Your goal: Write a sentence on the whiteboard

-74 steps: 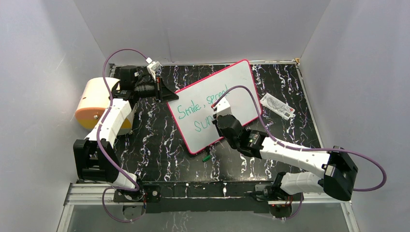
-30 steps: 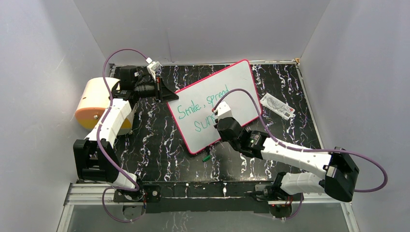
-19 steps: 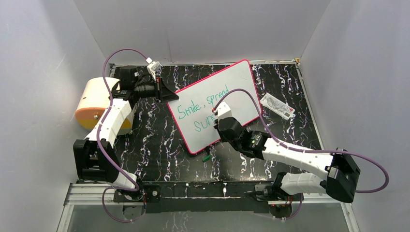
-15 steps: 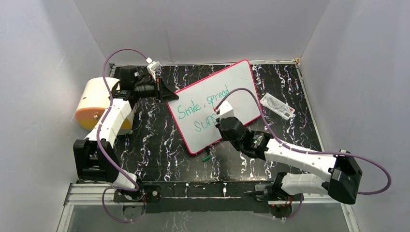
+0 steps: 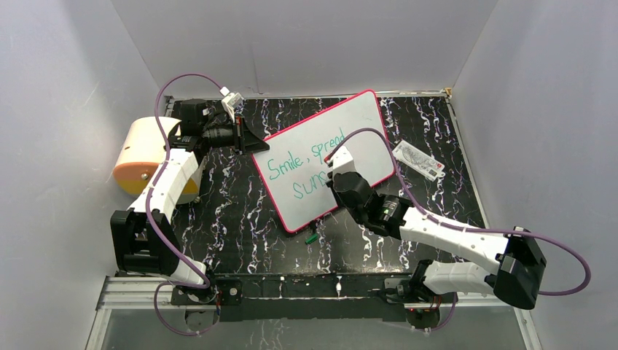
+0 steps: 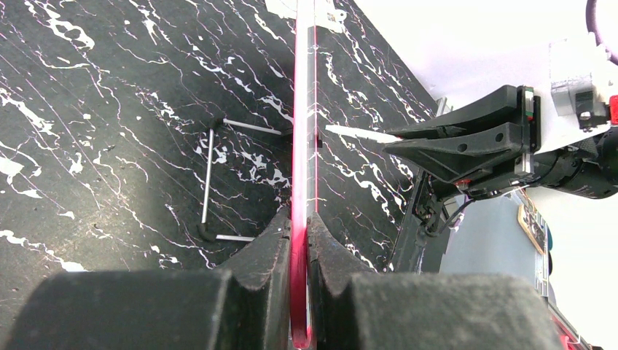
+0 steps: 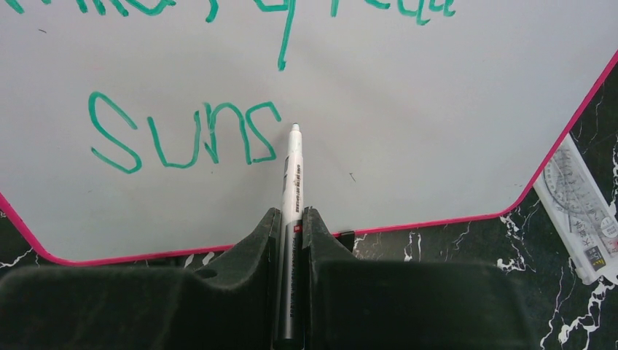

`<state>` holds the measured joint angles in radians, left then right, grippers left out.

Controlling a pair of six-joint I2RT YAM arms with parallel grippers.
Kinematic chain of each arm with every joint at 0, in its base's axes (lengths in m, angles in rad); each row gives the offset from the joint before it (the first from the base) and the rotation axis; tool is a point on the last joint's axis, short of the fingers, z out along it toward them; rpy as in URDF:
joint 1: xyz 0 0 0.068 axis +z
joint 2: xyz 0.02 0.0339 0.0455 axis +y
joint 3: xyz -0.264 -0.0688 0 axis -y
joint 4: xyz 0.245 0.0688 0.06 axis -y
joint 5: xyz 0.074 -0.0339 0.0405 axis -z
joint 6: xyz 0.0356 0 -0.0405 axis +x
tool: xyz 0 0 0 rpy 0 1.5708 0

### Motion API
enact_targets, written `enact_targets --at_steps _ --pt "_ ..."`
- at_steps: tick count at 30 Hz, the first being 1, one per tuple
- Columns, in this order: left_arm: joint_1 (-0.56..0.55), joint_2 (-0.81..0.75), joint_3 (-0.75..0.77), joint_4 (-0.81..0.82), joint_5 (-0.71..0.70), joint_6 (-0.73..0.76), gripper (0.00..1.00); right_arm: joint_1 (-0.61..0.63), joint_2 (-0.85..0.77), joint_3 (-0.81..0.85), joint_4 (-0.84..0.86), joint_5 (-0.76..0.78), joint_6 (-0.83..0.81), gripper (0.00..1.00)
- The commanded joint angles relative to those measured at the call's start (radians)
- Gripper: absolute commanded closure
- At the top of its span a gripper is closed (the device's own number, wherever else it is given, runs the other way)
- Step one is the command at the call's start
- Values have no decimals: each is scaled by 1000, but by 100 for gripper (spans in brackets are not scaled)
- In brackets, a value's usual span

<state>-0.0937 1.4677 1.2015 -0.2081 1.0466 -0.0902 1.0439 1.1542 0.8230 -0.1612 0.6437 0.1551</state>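
The whiteboard (image 5: 364, 127) with its pink-red rim lies tilted on the black marble table. Teal-green writing (image 5: 295, 162) reads "Smile, spread" and, below it, "suns" (image 7: 186, 135). My left gripper (image 5: 248, 142) is shut on the board's left corner; the rim (image 6: 301, 182) runs edge-on between its jaws. My right gripper (image 7: 291, 219) is shut on a white marker (image 7: 291, 189), whose tip sits on or just over the board, right of the last "s". In the top view the right wrist (image 5: 350, 182) covers the end of the second line.
A white plastic packet with a red mark (image 5: 418, 160) lies right of the board. A small green cap (image 5: 311, 238) lies near the board's front corner. An orange-and-cream roll (image 5: 142, 154) stands at the left. A wire stand (image 6: 211, 182) shows under the board.
My right gripper has moved the marker rightward along the second line, which has grown from "sun" to "suns". The left gripper and the board have not moved.
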Motion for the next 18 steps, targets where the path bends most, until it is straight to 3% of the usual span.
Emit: enact_targets --at_steps 1,18 --pt "-17 8 -34 -63 -56 37 100 -8 4 63 89 15 -34 100" --pt "-17 6 -32 -63 -55 37 100 -40 56 96 140 -29 -75 100"
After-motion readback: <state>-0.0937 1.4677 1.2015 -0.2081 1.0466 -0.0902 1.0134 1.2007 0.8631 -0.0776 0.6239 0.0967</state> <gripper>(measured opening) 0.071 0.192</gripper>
